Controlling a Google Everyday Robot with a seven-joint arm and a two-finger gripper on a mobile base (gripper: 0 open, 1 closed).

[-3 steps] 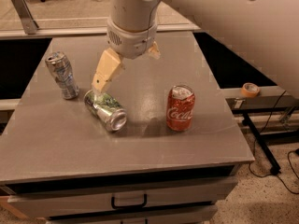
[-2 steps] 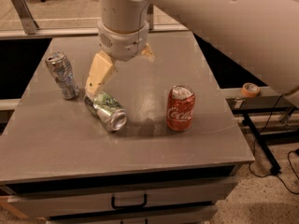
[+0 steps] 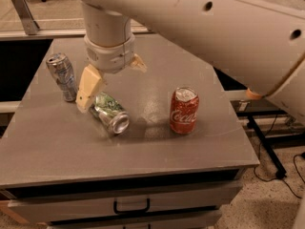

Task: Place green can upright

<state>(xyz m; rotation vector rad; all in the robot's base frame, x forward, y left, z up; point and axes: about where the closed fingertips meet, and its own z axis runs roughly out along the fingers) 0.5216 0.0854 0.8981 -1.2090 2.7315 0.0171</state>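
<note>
- The green can (image 3: 109,114) lies on its side on the table (image 3: 57,156), left of the middle and toward the front edge. Its silver end faces forward, and it hasn't budged in the last second.
- The red can (image 3: 184,111) stands well apart, toward the right edge.
- The gripper (image 3: 112,86) has dropped and slid toward the left edge. It is spread wide and holding nothing, and one pale finger (image 3: 89,88) is now just beside the can's far end. I'd say it's lining up a grasp.
- The dented silver can (image 3: 62,76) stands by the left edge.
- The wrist hangs straight down, and the arm sweeps off past the far right corner.
</note>
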